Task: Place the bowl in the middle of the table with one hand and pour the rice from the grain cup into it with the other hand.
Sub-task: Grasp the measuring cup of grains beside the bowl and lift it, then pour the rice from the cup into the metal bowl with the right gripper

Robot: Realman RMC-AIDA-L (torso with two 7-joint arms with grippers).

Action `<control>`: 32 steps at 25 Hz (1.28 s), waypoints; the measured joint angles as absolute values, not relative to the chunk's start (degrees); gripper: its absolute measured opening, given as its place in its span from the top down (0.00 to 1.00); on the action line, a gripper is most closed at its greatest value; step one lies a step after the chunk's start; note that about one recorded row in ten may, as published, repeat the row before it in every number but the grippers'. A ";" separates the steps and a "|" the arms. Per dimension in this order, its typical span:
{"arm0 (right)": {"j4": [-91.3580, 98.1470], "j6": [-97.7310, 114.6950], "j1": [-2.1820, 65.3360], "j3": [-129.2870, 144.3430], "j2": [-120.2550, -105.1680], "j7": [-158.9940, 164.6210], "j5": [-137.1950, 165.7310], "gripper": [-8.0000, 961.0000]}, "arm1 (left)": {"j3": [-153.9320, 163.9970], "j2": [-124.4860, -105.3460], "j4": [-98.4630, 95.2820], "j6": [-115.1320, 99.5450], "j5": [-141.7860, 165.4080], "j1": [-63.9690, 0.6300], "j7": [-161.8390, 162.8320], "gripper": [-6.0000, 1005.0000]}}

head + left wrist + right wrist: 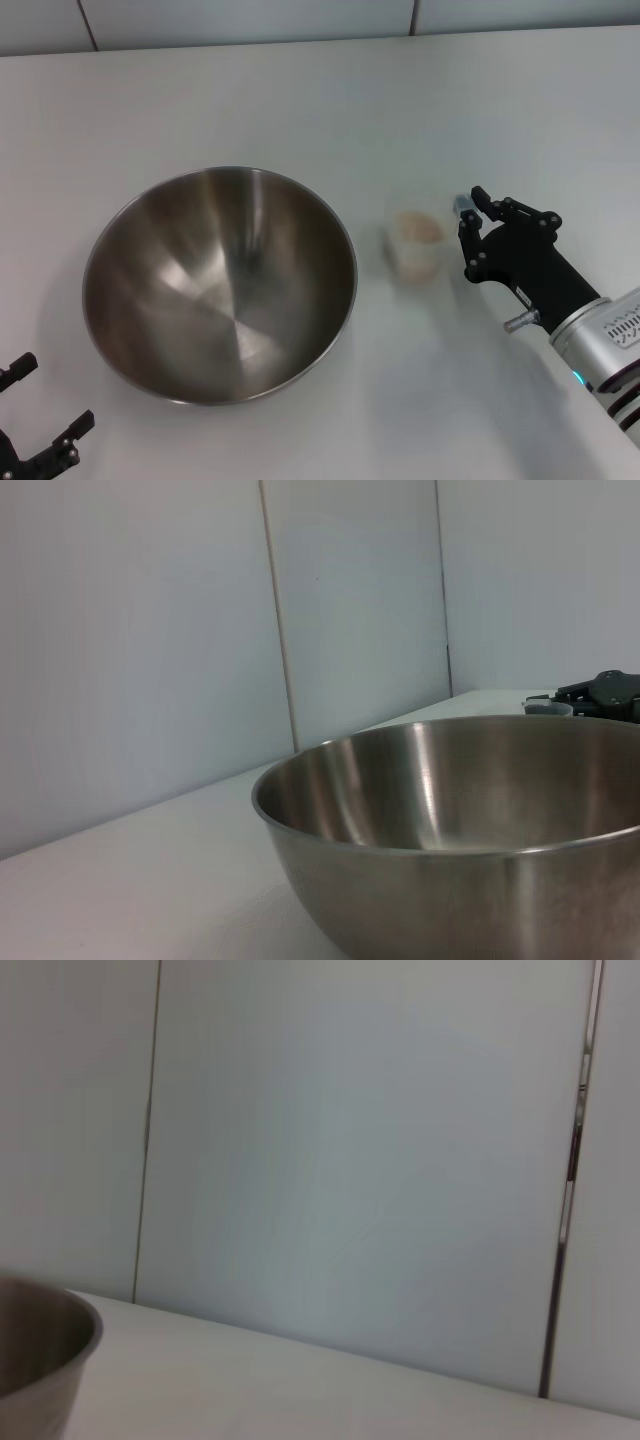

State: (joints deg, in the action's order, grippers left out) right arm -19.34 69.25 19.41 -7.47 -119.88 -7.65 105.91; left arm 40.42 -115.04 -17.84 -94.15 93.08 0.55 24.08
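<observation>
The steel bowl [220,285] stands upright and empty on the white table [300,100], left of centre. The grain cup [415,246], with pale rice [416,228] in it, stands upright just right of the bowl. My right gripper [466,236] is closing on the cup's right rim. My left gripper [48,397] is open and empty at the near left edge, apart from the bowl. The left wrist view shows the bowl [450,820] close up, with the right gripper [600,692] beyond it. The bowl's rim [45,1345] shows in the right wrist view.
A pale panelled wall [250,20] runs along the table's far edge. Bare tabletop lies beyond the bowl and cup and at the far right [560,120].
</observation>
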 joint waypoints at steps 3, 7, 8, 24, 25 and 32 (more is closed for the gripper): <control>-19.33 69.25 19.55 -7.47 -119.88 -7.65 105.76 0.75 | 40.46 -115.04 -17.84 -94.00 93.08 0.48 24.09 0.14; -19.33 69.50 19.69 -7.47 -119.88 -7.65 105.75 0.91 | 40.50 -115.04 -17.84 -93.92 93.08 0.44 24.09 0.14; -19.33 69.87 19.70 -7.47 -119.89 -7.65 105.75 0.95 | 40.52 -115.04 -17.84 -93.88 93.08 0.40 24.09 0.14; -26.53 84.37 22.08 -6.23 -119.88 -25.37 110.52 0.97 | 40.52 -115.29 -17.84 -93.77 94.13 0.47 24.25 0.14; -27.76 84.03 22.93 -6.14 -119.88 -28.64 110.75 0.97 | 40.52 -115.33 -17.84 -93.77 94.38 0.41 24.25 0.14; -35.18 78.84 25.63 -5.70 -119.88 -61.24 117.72 0.97 | 40.47 -115.40 -17.84 -94.01 94.57 0.15 24.26 0.14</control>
State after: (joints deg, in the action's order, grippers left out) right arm -35.18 78.84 25.63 -5.70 -119.88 -61.24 117.72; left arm 40.47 -115.40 -17.84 -94.01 94.57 0.15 24.26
